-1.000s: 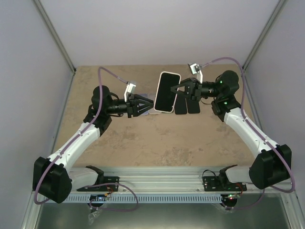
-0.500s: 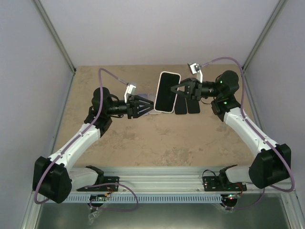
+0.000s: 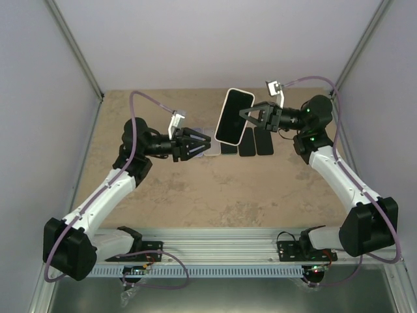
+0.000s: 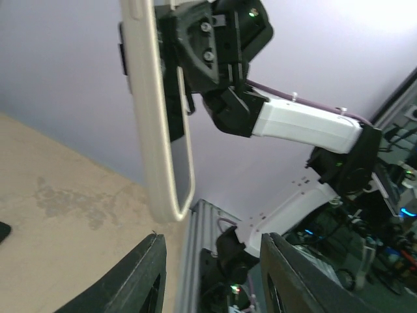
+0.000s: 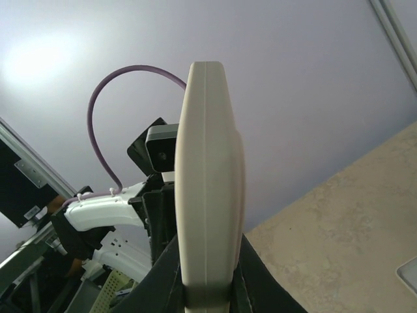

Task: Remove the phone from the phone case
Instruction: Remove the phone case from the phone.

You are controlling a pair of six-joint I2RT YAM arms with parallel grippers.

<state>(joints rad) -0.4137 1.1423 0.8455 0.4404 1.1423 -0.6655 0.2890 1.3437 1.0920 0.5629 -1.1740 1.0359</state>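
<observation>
The phone point(image 3: 232, 119), dark screen facing up, sits in a white phone case point(image 3: 240, 92) held tilted above the back of the table. My right gripper point(image 3: 246, 117) is shut on the case's right edge. In the right wrist view the case point(image 5: 210, 176) stands edge-on between the two black fingers point(image 5: 163, 280). My left gripper point(image 3: 207, 145) is open and empty, just left of and below the case's lower end, apart from it. In the left wrist view the case's lower corner point(image 4: 153, 130) hangs above and ahead of the left gripper point(image 4: 212, 274).
Three flat black slabs point(image 3: 246, 145) lie side by side on the tan table point(image 3: 215, 195) under the raised phone. A pale flat item point(image 3: 212, 150) lies by the left fingertips. Grey walls close in the back and both sides.
The right gripper has swung the cased phone slightly toward the back and to the right. The left gripper has hardly moved but is now clear of the case's lower corner, jaws a little wider.
</observation>
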